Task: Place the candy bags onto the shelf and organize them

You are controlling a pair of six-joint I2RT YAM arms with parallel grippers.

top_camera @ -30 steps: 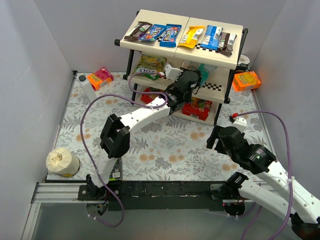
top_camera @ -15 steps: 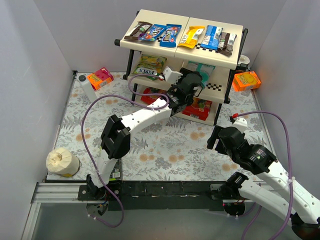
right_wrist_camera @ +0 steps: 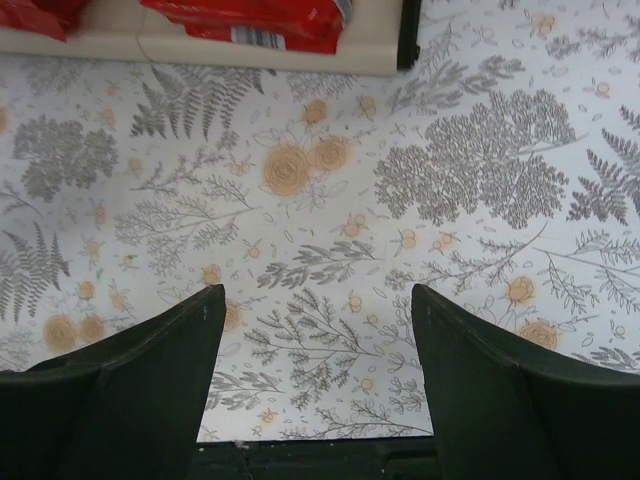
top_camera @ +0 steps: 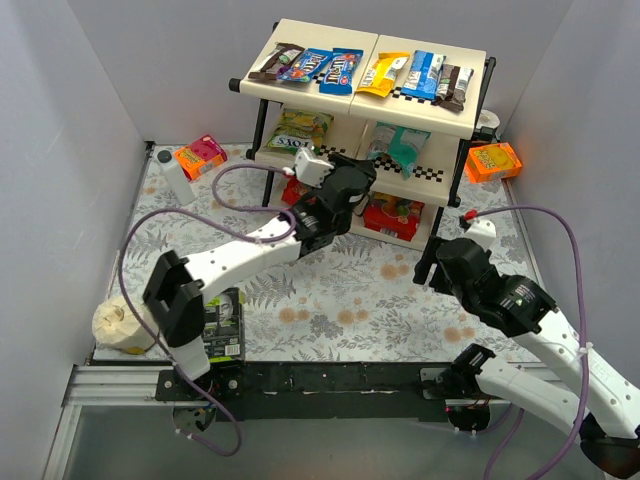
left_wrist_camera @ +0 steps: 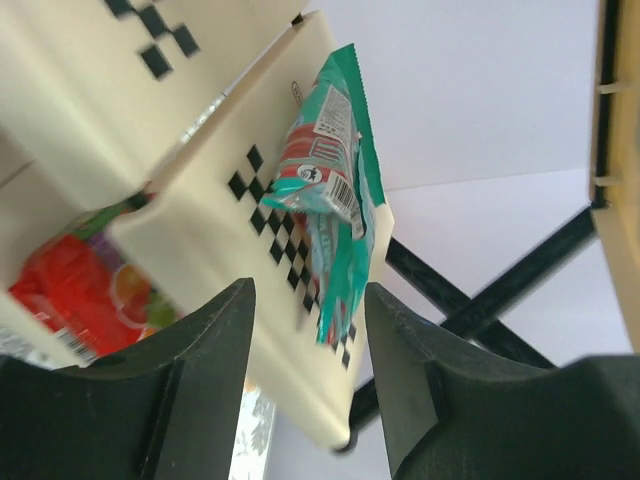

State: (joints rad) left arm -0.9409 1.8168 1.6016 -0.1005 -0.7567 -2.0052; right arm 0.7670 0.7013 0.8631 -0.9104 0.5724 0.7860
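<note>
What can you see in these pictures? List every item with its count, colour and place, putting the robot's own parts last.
shelf: one, cream with black posts, far side of the table.
top-tier candy bags: about seven, brown, blue, yellow, in a row on top.
Fox's bag: one, green-yellow, middle tier, left.
teal bag: one, teal, middle tier, right, behind the front edge.
red bags: at least two, red, bottom tier.
orange boxes: two, orange, either side of the shelf.
white container: one, white, beside the left orange box.
cream roll: one, cream, near left corner.
carton: one, black and green, near edge, left.
left gripper: one, black, open, facing the teal bag.
right gripper: one, black, open, over the table.
</note>
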